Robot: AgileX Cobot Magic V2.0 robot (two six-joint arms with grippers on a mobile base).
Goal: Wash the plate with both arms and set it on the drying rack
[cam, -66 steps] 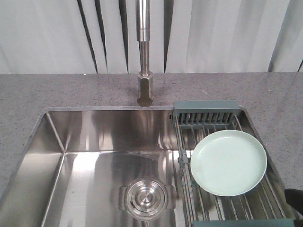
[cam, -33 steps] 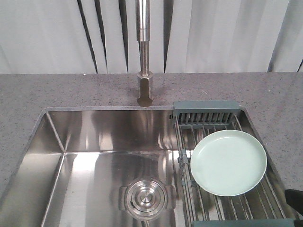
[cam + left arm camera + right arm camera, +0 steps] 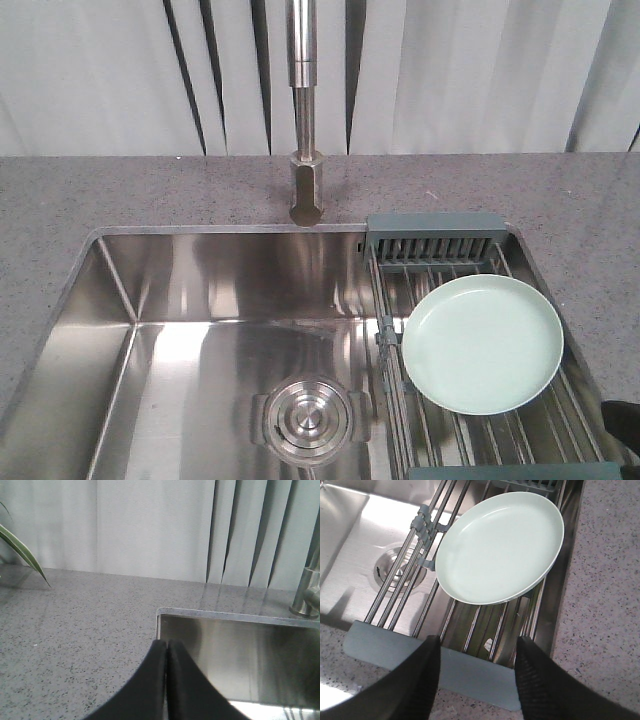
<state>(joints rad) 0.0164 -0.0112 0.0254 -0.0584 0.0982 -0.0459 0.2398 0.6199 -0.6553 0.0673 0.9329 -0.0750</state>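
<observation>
The pale mint-green plate [image 3: 482, 344] lies flat on the rods of the drying rack [image 3: 435, 236], which spans the right side of the sink. From the right wrist view the plate [image 3: 500, 547] rests on the rods, beyond the rack's near end bar [image 3: 395, 647]. My right gripper [image 3: 477, 642] is open and empty, hovering over that end bar and short of the plate. Only a dark corner of the right arm [image 3: 625, 425] shows in the front view. My left gripper [image 3: 165, 644] is shut on nothing, by the sink's near left side.
The steel sink [image 3: 200, 330] has a round drain [image 3: 308, 420] in its floor, and a faucet [image 3: 305, 150] stands behind it. Speckled grey countertop [image 3: 80, 200] surrounds the basin. A plant leaf [image 3: 20, 550] shows at the left in the left wrist view.
</observation>
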